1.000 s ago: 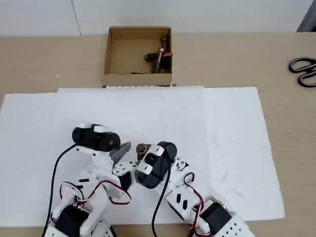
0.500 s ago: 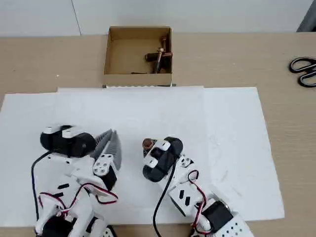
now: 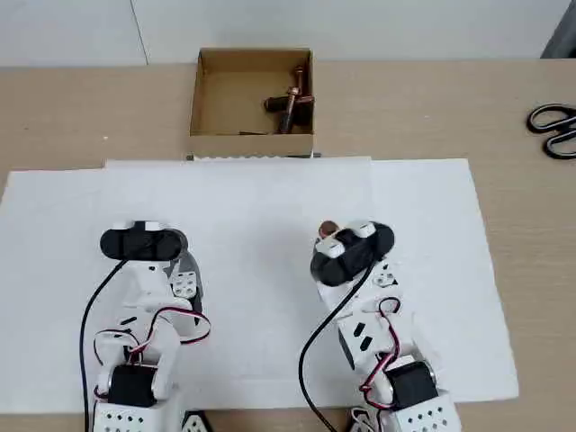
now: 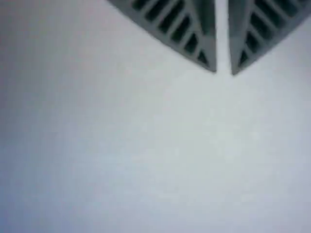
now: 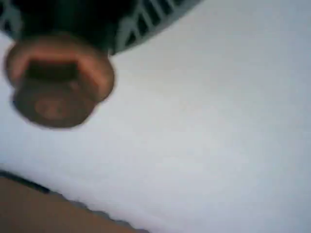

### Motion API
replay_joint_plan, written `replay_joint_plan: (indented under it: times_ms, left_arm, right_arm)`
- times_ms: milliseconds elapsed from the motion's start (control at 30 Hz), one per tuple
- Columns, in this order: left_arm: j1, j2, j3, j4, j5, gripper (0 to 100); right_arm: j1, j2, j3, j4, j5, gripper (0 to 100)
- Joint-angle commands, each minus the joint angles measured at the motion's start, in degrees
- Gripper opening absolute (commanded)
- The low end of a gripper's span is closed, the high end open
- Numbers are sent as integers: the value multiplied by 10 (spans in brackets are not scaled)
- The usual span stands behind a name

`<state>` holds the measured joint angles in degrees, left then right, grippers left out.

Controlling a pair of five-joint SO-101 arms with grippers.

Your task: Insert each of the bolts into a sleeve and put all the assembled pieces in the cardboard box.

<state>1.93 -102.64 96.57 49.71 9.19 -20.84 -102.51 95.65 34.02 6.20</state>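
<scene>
The cardboard box (image 3: 205,99) stands at the table's far side, and copper bolt-and-sleeve pieces (image 3: 290,97) lie in its right half. My right gripper (image 3: 331,238) hovers over the white paper right of centre, shut on a copper bolt (image 3: 328,229). Close up, the bolt's round head (image 5: 58,82) juts out beneath the dark fingers (image 5: 141,22). I cannot tell whether a sleeve is on it. My left gripper (image 4: 222,72) hangs over bare paper at the front left (image 3: 186,281), its grey ribbed fingers (image 4: 194,34) almost touching with nothing between them.
White paper (image 3: 432,234) covers most of the table in front of the box. Black scissors (image 3: 553,130) lie at the far right edge. The near side of the cardboard box shows beyond the held bolt.
My left gripper drew back to the left from the bolt, opened, then shut over bare paper. My right gripper carried the bolt to the right and farther from the front edge.
</scene>
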Motion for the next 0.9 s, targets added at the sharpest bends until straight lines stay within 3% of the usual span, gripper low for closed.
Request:
replay_joint_plan:
  times_ms: [0, 700, 867]
  left_arm:
    - [-1, -1, -1, -14, -33, 5]
    - [-4, -1, -19, 48, -48, 6]
    - [-33, -1, -19, 48, -18, 6]
  right_arm:
    - [25, -9, 8, -21, -9, 2]
    - [27, -5, 8, -19, -54, 2]
    - [27, -9, 8, -20, -54, 2]
